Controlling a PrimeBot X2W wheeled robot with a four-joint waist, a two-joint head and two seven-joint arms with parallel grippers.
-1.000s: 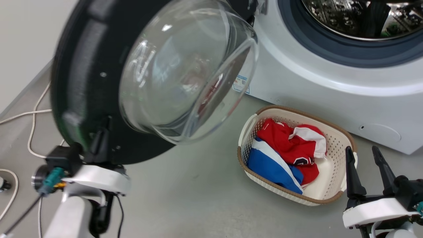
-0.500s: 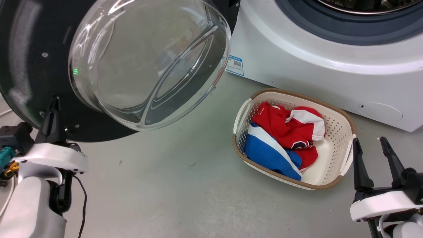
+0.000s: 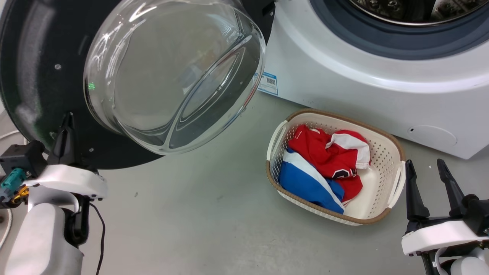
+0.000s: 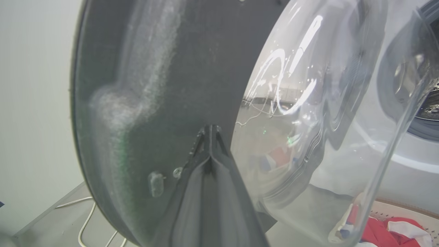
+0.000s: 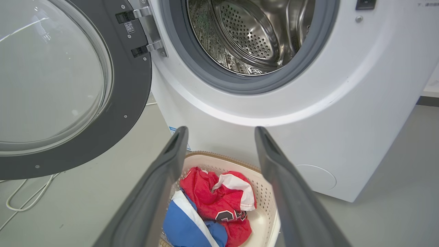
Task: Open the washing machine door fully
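You see the washing machine door (image 3: 42,76) at the upper left of the head view. It stands wide open, with its clear glass bowl (image 3: 172,72) bulging toward the camera. In the right wrist view its metal hinge (image 5: 148,31) ties it to the white washing machine (image 5: 360,103), just left of the grey-ringed drum mouth (image 5: 247,37).

Your left gripper (image 3: 68,117) sits at the lower left of the head view, its two dark fingers pressed together into one point. The tip lies over the door's black inner ring, below and left of the glass. You cannot tell from these views whether it touches the ring.

Your right gripper (image 3: 424,163) is at the lower right, fingers spread apart and pointing up, holding nothing. Just left of it a cream basket (image 3: 397,152) stands on the grey floor (image 3: 191,221) in front of the machine. It holds a red and white garment (image 3: 324,152) and a blue one (image 3: 305,183). A white cable (image 5: 20,195) lies on the floor beneath the door.
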